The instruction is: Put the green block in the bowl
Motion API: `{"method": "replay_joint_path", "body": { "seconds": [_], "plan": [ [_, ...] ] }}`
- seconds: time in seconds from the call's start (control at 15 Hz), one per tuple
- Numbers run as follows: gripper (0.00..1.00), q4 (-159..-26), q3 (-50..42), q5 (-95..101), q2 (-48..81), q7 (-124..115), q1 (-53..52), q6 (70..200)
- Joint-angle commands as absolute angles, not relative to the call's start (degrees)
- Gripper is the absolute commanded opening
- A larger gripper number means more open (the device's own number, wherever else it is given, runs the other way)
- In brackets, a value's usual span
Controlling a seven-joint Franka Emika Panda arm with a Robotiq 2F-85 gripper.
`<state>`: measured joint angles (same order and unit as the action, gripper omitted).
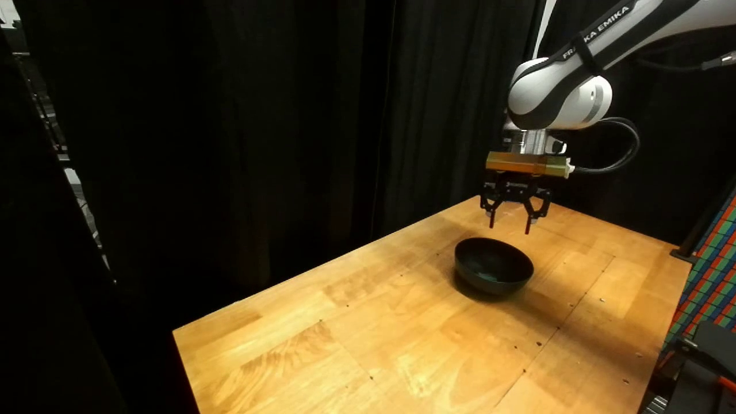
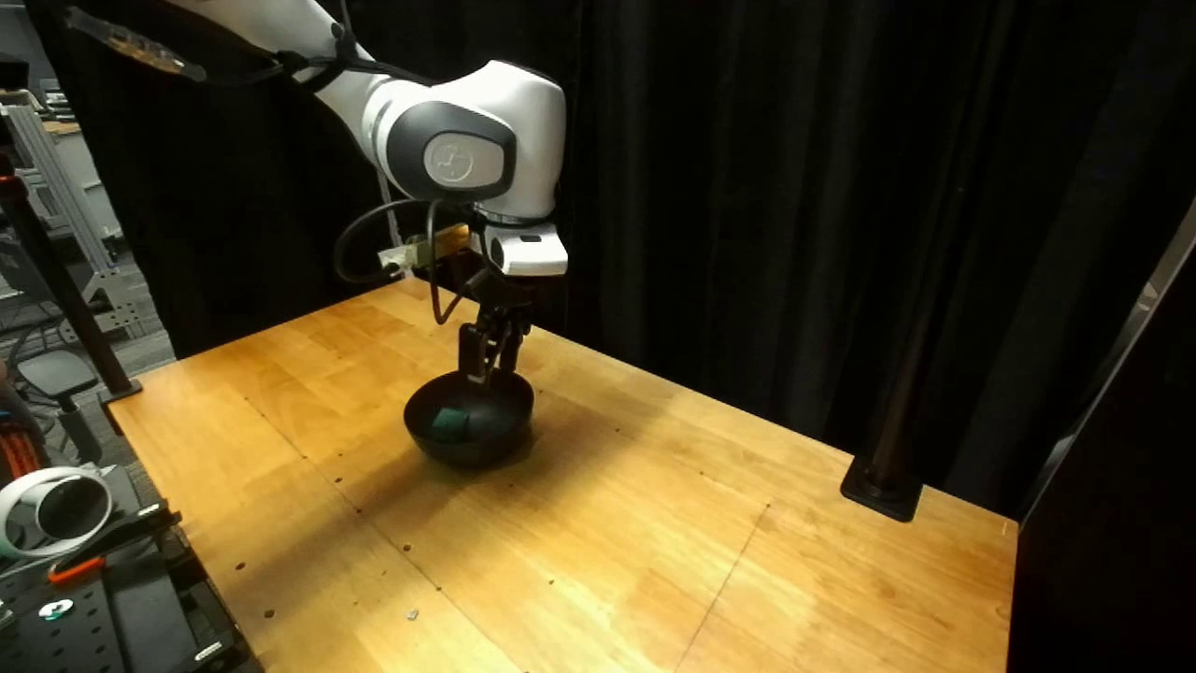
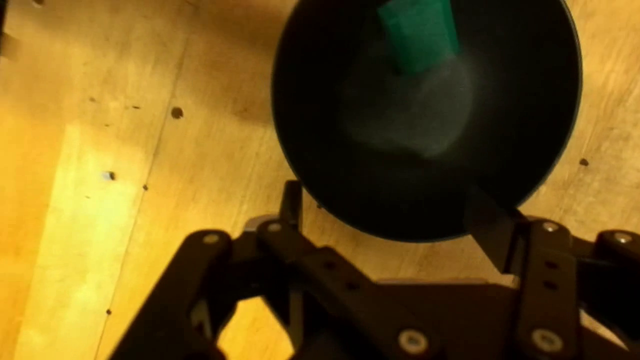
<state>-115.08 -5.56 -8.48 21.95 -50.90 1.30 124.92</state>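
The green block [image 3: 422, 35] lies inside the black bowl [image 3: 320, 125] in the wrist view, cut off by the top edge. It also shows in the bowl in an exterior view [image 2: 451, 423] and faintly in an exterior view [image 1: 486, 276]. The bowl stands upright on the wooden table in both exterior views [image 1: 483, 286] [image 2: 476, 452]. My gripper [image 1: 509, 229] points down with its fingers apart and nothing between them. It hangs above the table by the bowl's rim, also seen in an exterior view [image 2: 492, 374]. In the wrist view the fingertips [image 3: 386, 195] overlap the bowl's near rim.
The wooden table [image 1: 402, 339] has small holes and seams. A black post on a base plate [image 2: 883, 481] stands at the table's edge. A small grey bit [image 2: 412, 615] lies on the table. Black curtains [image 1: 259, 144] hang behind. Dark equipment [image 2: 140, 598] sits beside the table.
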Motion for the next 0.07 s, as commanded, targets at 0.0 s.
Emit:
{"method": "replay_joint_path", "body": {
  "seconds": [0.0],
  "plan": [
    [1.0,-118.7,-7.0,-9.0,12.6,-48.8,2.7,116.8]
  ]
}}
